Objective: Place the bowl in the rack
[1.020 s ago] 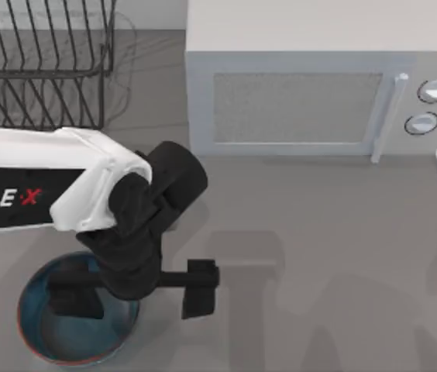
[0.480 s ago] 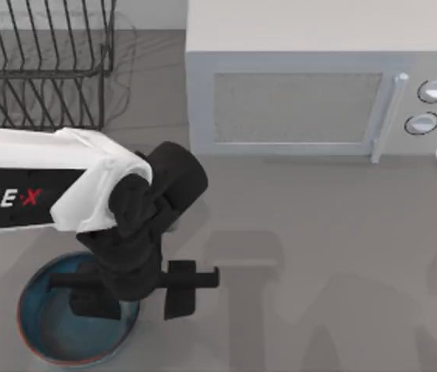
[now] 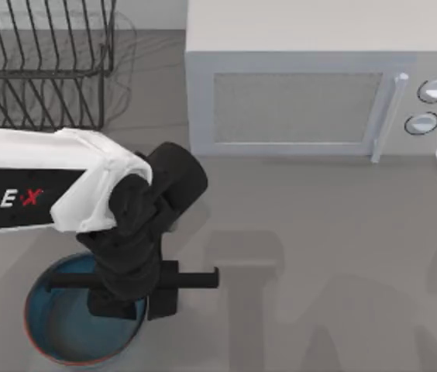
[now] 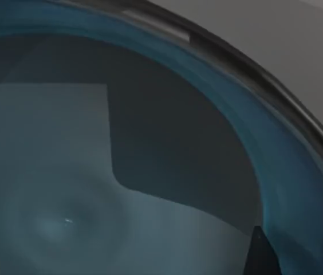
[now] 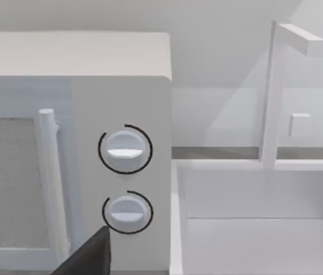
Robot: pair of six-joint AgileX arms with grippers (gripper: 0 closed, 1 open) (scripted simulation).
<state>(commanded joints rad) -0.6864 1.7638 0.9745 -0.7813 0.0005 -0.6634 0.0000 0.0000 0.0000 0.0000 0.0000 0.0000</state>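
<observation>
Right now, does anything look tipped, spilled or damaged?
Nothing stands out. The bowl sits upright, nothing inside, with the left gripper at its rim; the rack and microwave stand square.

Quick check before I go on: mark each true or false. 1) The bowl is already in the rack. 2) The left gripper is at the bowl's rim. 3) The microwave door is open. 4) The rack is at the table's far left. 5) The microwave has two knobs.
1) False. The bowl sits on the table at the near left, apart from the rack.
2) True. The left gripper is down over the bowl's right-hand rim, one finger inside and one outside.
3) False. The microwave door is shut.
4) True. The rack stands at the far left, beside the microwave.
5) True. Two round knobs sit one above the other by the handle.
</observation>
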